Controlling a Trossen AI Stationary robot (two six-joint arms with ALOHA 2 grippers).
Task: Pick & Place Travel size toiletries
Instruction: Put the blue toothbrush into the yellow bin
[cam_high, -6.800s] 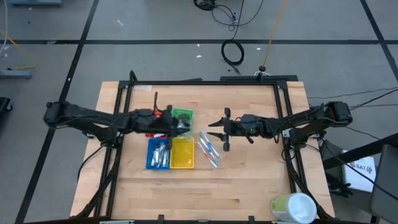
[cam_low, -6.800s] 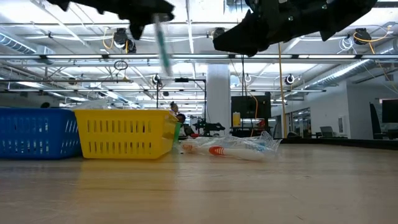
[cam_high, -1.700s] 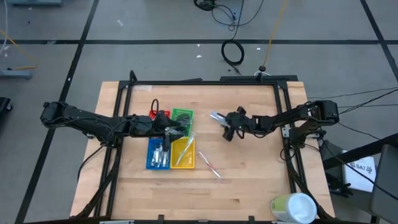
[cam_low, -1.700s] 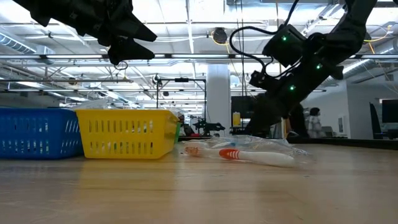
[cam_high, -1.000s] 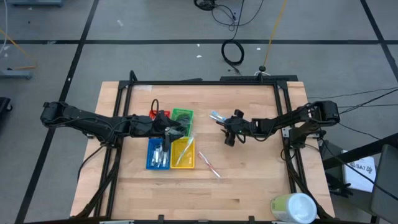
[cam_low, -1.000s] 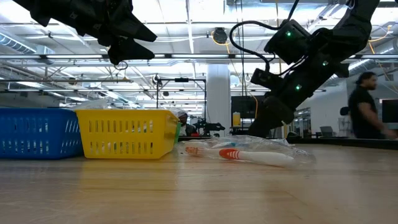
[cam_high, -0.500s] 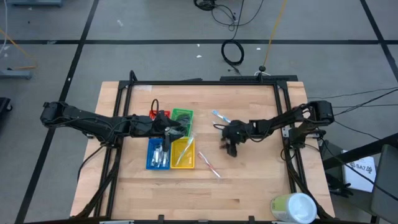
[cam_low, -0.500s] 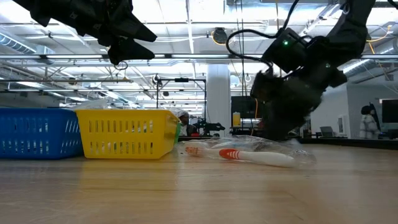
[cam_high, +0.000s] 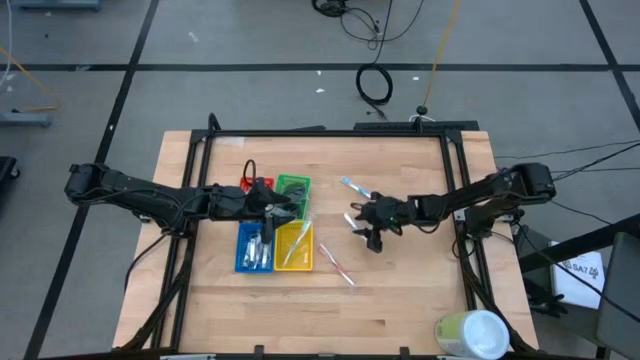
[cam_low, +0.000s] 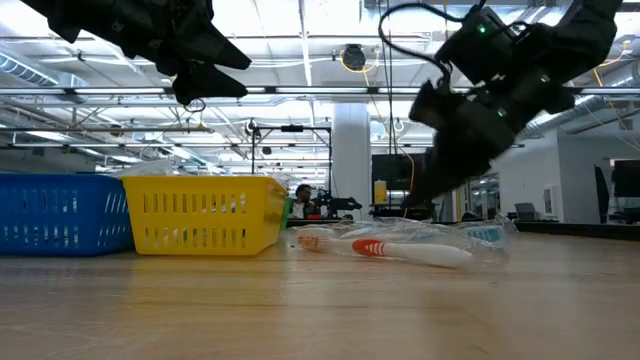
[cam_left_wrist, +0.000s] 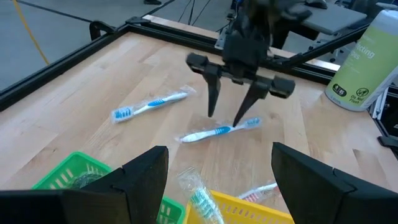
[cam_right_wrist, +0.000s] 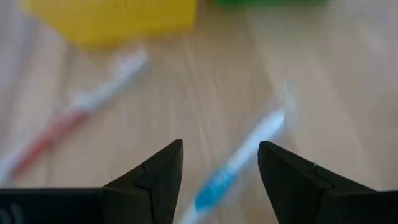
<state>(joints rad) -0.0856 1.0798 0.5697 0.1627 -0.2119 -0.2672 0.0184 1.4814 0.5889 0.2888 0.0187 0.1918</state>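
A: Left wrist view: my right gripper (cam_left_wrist: 226, 116) has dropped over the blue toothbrush (cam_left_wrist: 217, 131) at frame centre, fingers parted, nothing held.

B: The left gripper (cam_high: 292, 207)?

A: Waiting open-jawed above the yellow tray (cam_high: 293, 259). Grasp comes next.

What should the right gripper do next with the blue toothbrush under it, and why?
Probably lower straight down and close. The right gripper hangs open just above the wrapped blue toothbrush, its fingers either side of the handle, with nothing held. The left gripper waits open over the trays.
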